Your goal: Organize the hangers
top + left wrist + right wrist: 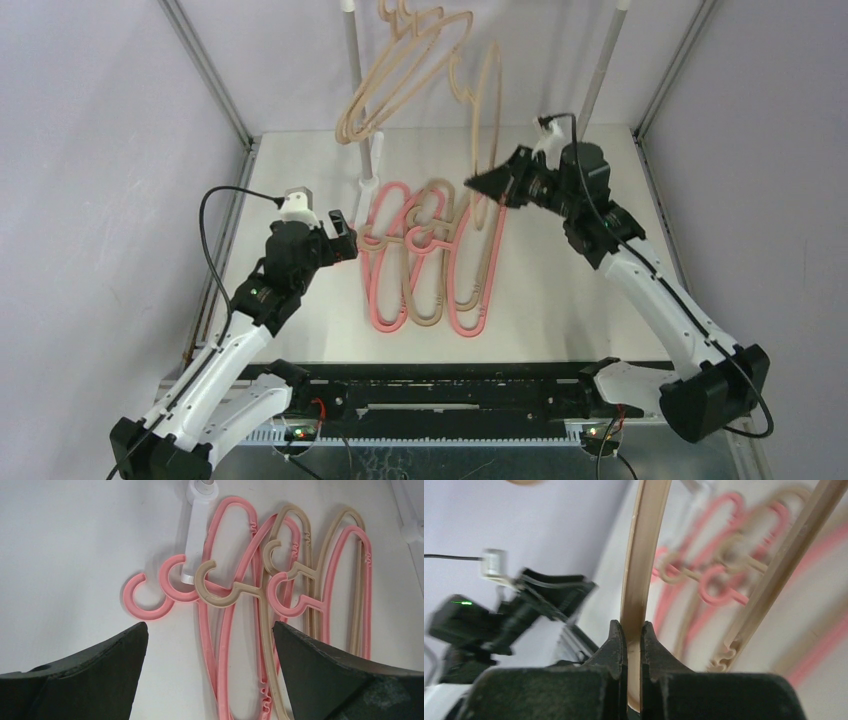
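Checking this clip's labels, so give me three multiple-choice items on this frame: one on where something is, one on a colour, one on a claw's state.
1. Where is the hanger held by the right claw?
A. Raised above the table
B. Flat in the pile
C. Beside the arm bases

2. What colour is that hanger?
A. Pink
B. Beige
C. Grey

3. How is the left claw?
A. Shut on a pink hanger
B. Shut on a pole
C. Open, holding nothing

Answers: 1 A, the top view shows it up in the air, apart from the pile of hangers lying on the table; 2 B, the bar pinched in the claw is tan; 3 C, its wrist view shows the claw spread wide with nothing gripped, the hooks lying on the table beyond it.
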Available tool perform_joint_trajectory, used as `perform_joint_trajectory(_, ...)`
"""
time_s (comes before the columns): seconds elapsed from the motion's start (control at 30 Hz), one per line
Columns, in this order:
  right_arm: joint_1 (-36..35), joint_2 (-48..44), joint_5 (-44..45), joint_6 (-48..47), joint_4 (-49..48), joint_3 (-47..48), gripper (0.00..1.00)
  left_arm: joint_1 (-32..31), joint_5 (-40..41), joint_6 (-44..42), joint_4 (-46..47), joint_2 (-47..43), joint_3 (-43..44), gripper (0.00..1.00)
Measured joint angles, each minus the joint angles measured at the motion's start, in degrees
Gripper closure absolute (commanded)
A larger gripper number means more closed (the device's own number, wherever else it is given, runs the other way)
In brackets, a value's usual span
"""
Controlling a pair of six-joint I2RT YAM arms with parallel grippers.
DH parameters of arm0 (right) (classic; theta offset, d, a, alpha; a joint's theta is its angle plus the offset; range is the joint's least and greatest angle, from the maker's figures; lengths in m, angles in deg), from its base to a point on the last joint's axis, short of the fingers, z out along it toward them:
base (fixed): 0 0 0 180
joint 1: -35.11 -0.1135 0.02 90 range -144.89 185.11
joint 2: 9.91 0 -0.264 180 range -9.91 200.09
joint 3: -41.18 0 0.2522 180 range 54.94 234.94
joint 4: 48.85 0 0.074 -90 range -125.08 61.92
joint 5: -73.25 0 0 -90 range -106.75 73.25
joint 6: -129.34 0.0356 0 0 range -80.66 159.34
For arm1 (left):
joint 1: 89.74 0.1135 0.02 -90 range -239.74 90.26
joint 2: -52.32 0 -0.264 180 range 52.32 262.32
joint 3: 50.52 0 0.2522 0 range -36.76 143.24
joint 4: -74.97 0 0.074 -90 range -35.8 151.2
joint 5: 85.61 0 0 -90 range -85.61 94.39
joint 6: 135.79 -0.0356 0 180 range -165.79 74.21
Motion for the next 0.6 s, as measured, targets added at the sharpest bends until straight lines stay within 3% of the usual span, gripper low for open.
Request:
perform_joint_trajectory(0.3,0.9,12.0,-5.0,7.8,-13.8,17.6,1.0,0.0,0.0,0.0,-0.3,-0.9,0.0,0.0)
perform_joint_trajectory(0.6,1.9,23.6,-2.7,12.5,-20.3,23.2,1.0,0.0,-0.1,0.0,-0.3,-1.0,0.0,0.01)
